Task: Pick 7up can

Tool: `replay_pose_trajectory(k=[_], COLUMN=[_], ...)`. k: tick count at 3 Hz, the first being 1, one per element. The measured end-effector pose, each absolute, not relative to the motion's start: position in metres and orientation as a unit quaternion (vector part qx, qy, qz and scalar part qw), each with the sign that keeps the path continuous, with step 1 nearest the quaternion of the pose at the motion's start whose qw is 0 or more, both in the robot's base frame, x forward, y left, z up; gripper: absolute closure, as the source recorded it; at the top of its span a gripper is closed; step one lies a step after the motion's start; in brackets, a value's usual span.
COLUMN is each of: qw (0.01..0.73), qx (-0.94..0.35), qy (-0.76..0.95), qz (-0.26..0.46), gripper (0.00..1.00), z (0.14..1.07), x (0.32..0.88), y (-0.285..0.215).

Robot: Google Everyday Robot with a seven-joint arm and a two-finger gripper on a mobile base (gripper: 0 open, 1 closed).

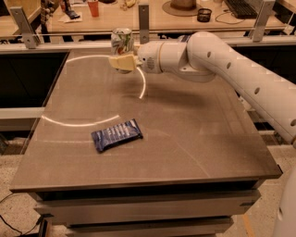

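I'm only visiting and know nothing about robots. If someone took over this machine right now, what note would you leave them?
Gripper: shut on the 7up can, over the far left part of the table.
7up can: upright in the gripper, apparently lifted clear of the tabletop.
Dark blue snack packet: lying flat nearer the front, well apart from the arm.
Done: can grasped and seemingly raised.
Left: probably just check that the grip is secure.

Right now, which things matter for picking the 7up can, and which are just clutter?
Job: can, held in the hand over the table's far edge.
Clutter: blue packet; red cup and hat on the back desk.
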State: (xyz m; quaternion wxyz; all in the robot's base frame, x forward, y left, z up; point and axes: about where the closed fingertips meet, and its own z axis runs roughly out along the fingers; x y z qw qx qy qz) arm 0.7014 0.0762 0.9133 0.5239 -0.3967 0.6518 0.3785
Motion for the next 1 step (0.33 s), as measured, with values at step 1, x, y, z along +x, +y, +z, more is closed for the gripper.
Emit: replay_pose_trajectory(k=[1], qw=[0.529], qx=[-0.4], qy=[0.646], qz=[0.379], gripper=[1.0], z=[0.9229], x=[0.7015], y=[0.0754])
